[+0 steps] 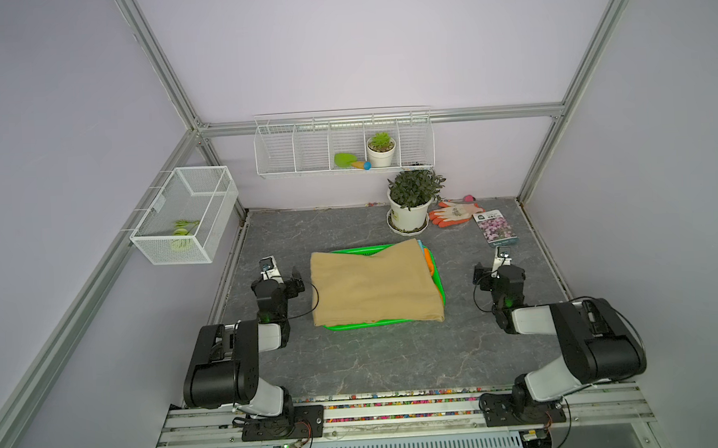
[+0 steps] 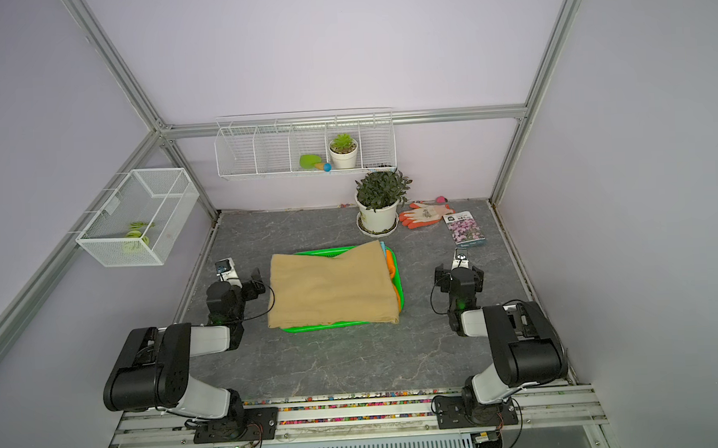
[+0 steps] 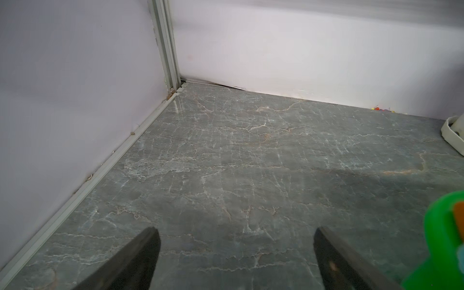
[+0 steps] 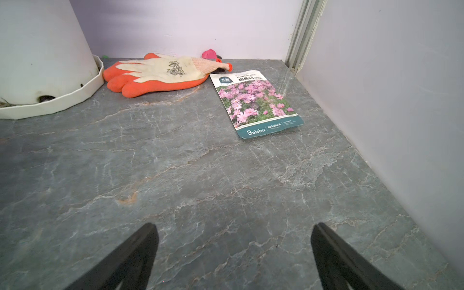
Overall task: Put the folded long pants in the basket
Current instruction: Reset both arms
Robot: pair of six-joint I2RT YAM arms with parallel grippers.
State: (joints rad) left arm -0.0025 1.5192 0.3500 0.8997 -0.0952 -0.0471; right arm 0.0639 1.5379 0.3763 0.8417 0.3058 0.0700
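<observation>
Tan folded long pants [image 1: 374, 286] [image 2: 331, 288] lie on top of the green basket [image 1: 366, 325] [image 2: 324, 327] at mid-table and cover most of it. Beneath them, at the basket's right side, an orange edge [image 1: 427, 258] and a teal edge [image 1: 419, 243] of other folded pants peek out. My left gripper [image 1: 274, 270] [image 3: 236, 231] hangs left of the basket, open and empty over bare floor. The basket's corner [image 3: 442, 226] shows beside it in the left wrist view. My right gripper [image 1: 501, 260] [image 4: 234, 227] hangs right of the basket, open and empty too.
A potted plant [image 1: 409, 214], orange-and-white gloves [image 4: 160, 75] and a flower seed packet [image 4: 256, 105] sit at the back right. A white wire mesh box [image 1: 186, 216] hangs on the left wall. A long wire rack [image 1: 343, 142] is on the back wall.
</observation>
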